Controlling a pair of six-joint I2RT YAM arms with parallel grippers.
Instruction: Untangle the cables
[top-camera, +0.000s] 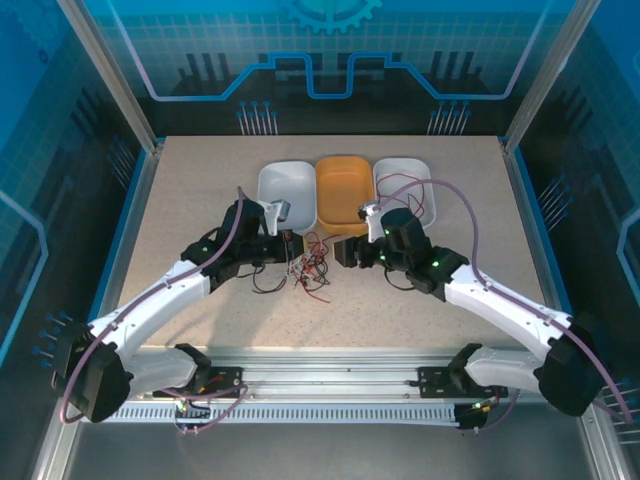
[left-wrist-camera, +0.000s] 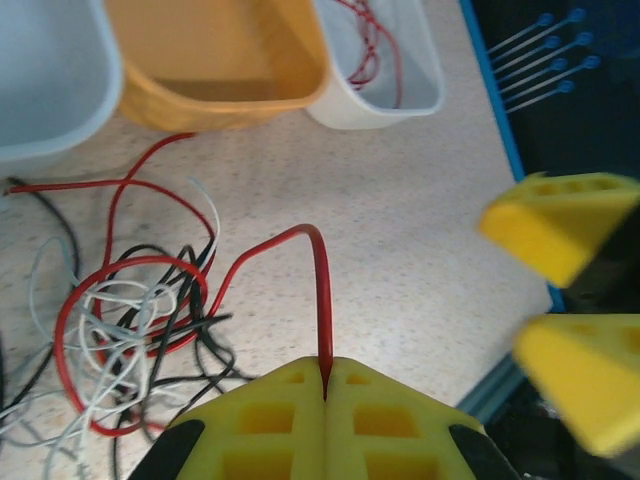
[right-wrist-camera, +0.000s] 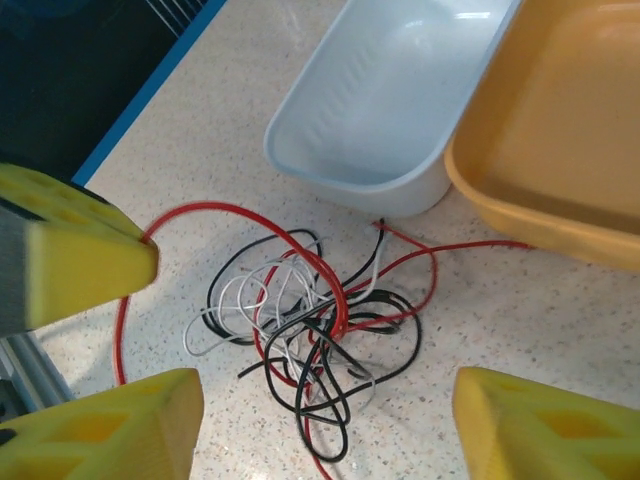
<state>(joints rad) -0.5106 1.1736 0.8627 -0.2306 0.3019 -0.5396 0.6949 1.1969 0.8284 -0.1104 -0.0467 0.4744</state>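
Pinching one red cable (left-wrist-camera: 320, 300) between its closed pads, the left gripper (left-wrist-camera: 325, 385) has a strand ready to draw out of the knot, so the work looks to be at an early stage. The rest of the cables (right-wrist-camera: 310, 330), red, black and whitish, lie in one loose tangle on the table (top-camera: 200, 190), just in front of three bins. A separate red wire (left-wrist-camera: 372, 45) curls inside the right white bin (left-wrist-camera: 420, 60), which suggests one piece is already sorted. The left white bin (right-wrist-camera: 380, 110) and the orange bin (right-wrist-camera: 570, 120) look empty as far as they show. The right gripper (right-wrist-camera: 328, 390) hovers above the tangle with its jaws wide apart, holding nothing. Nearly everything seems left to do: black and whitish loops cross over and through the red ones. The held red cable arches back down into the pile, so pulling it may drag the whole knot along. The two grippers sit close together and the bin walls stand just behind the pile, leaving little room.
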